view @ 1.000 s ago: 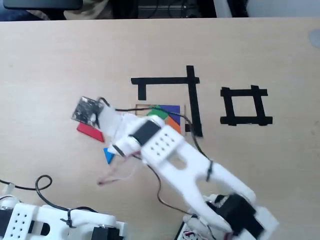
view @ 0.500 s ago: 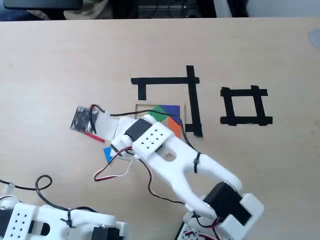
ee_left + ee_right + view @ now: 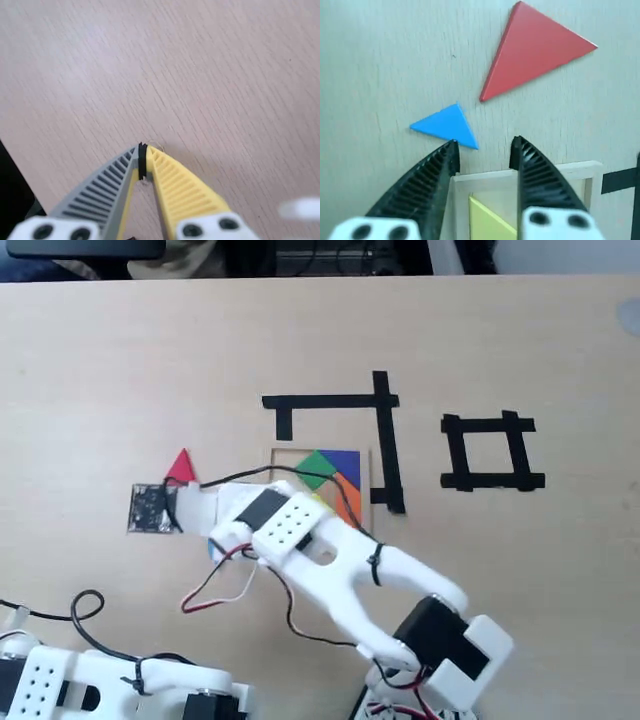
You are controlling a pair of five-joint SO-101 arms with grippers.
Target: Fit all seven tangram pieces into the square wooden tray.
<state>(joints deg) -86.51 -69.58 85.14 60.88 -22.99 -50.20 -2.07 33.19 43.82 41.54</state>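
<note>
The square wooden tray (image 3: 284,453) lies mid-table and holds green (image 3: 317,468), blue (image 3: 345,459) and orange (image 3: 349,492) pieces. In the right wrist view, a corner of the tray (image 3: 540,171) with a yellow piece (image 3: 490,220) sits just under my open right gripper (image 3: 485,145). A small blue triangle (image 3: 445,125) lies right beside one fingertip, and a large red triangle (image 3: 532,52) lies farther out; nothing is between the fingers. The red triangle's tip (image 3: 181,465) shows past the right arm (image 3: 300,535) in the high view. My left gripper (image 3: 142,152) is shut and empty over bare table.
Black tape lines (image 3: 383,440) frame the tray's far and right sides. A black tape square (image 3: 490,452) lies further right. The left arm's base (image 3: 110,680) and a black cable loop (image 3: 88,602) are at the near left edge.
The right arm's wrist has swung toward the near-left, now covering the blue triangle in the high view and uncovering the red triangle's far tip. The left arm has stayed put.
</note>
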